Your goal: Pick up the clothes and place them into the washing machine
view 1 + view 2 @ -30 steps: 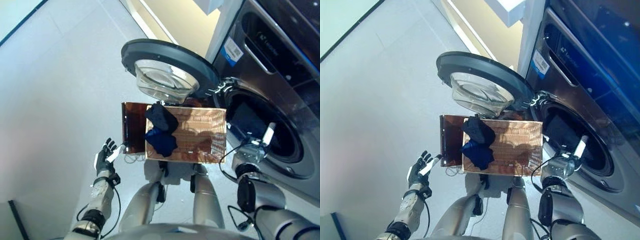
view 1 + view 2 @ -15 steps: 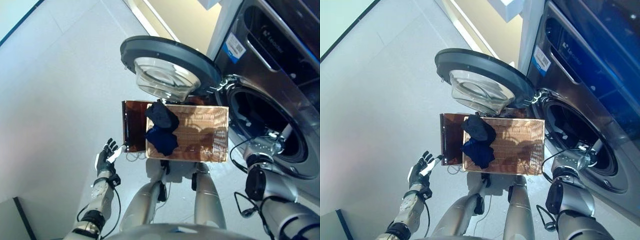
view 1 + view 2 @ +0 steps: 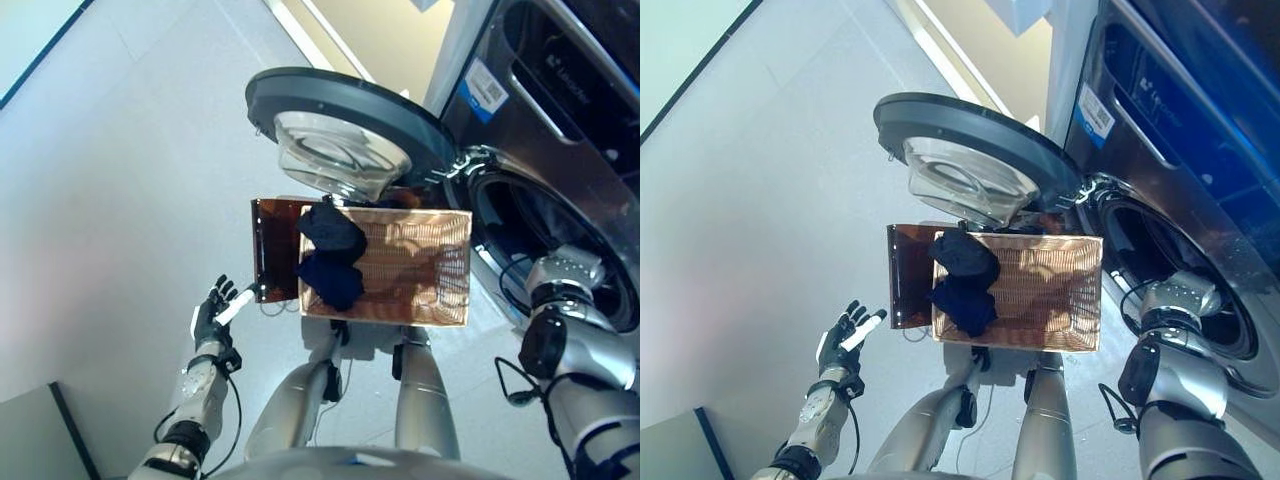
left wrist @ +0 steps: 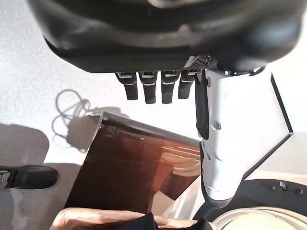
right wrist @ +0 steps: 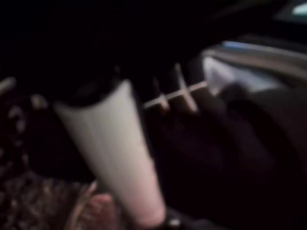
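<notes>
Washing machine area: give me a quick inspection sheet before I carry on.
Surface: grey floor, no table.
Job's things: two dark clothes piled at the left end of the wicker basket; washing machine door swung wide open.
Clutter: brown panel beside the basket.
Hands: left hand open, empty, out to the left over the floor; right arm reaches into the drum, its hand hidden there, state unclear.
Cables: a thin one looped on the floor by the brown panel, apart from the robot's own.
Surroundings: cream wall behind the door.
</notes>
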